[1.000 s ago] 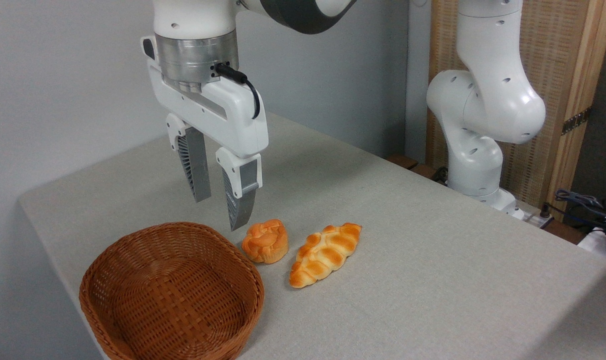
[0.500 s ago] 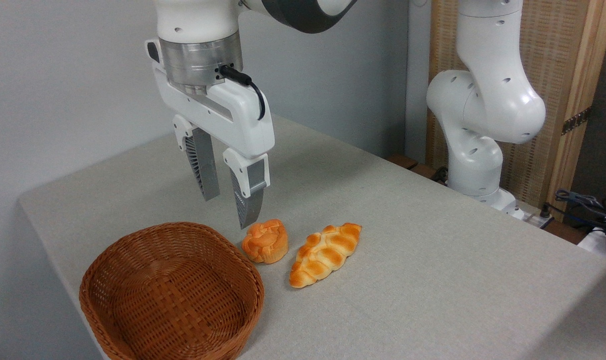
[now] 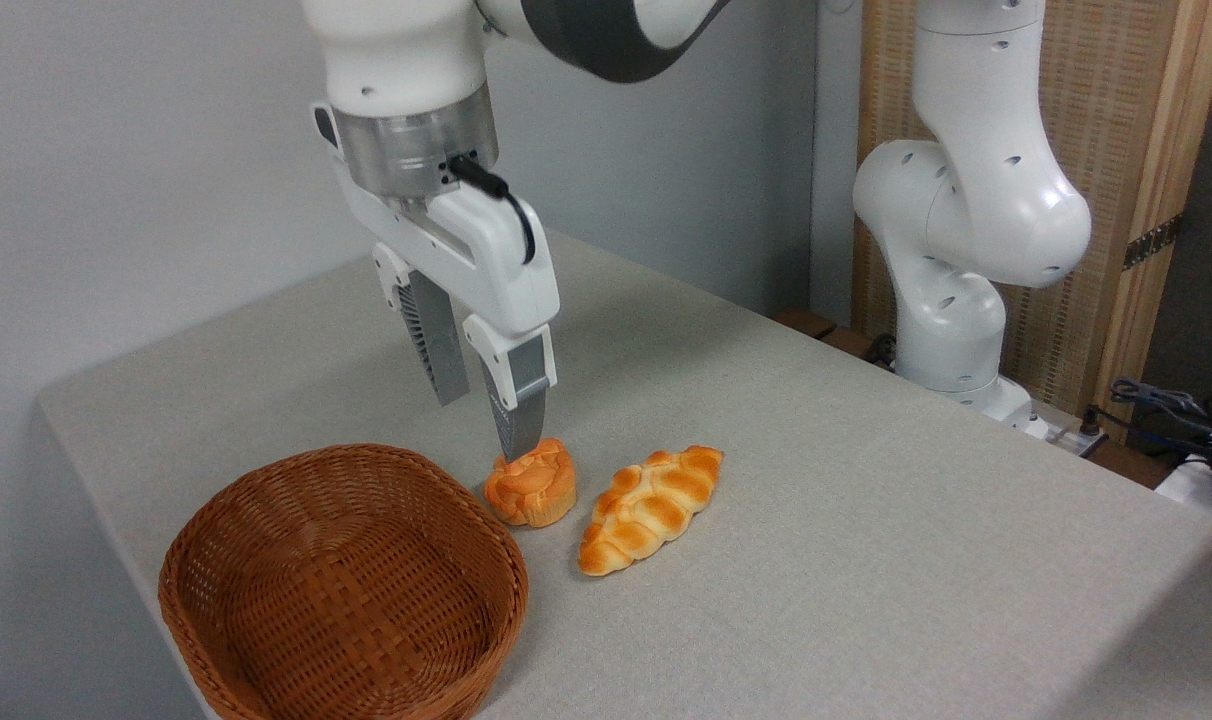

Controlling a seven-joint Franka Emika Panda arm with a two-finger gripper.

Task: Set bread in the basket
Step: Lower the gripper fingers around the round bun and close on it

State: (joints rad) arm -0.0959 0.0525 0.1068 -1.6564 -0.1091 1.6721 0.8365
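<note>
grey cloth covers the worktop [image 3: 866, 560], and right over it hangs the end effector [image 3: 486, 415], fingers pointing down with a clear gap between them, holding nothing. the nearer finger's tip [image 3: 521, 440] sits right at the top edge of the bread [image 3: 531, 485]; whether it actually touches, i cannot tell from here. the farther finger [image 3: 441, 350] ends higher in the view, behind and to the left, above bare cloth.

the bread, a small round bun with a glossy orange folded top and paler ridged sides, rests on the worktop, outside the basket [image 3: 341, 590] but just beside its right rim. the basket is brown woven wicker, shallow and wide, sitting at the near left corner of the worktop, with nothing inside it.

just to the right of the bread lies a braided loaf [image 3: 651, 505], golden and longer, angled across the cloth, close to the bun but apart from it.

a black cable [image 3: 506, 200] loops off the silver wrist above the end effector. the white arm's base [image 3: 956, 250] stands at the far right edge, in front of a wooden screen [image 3: 1136, 150].
</note>
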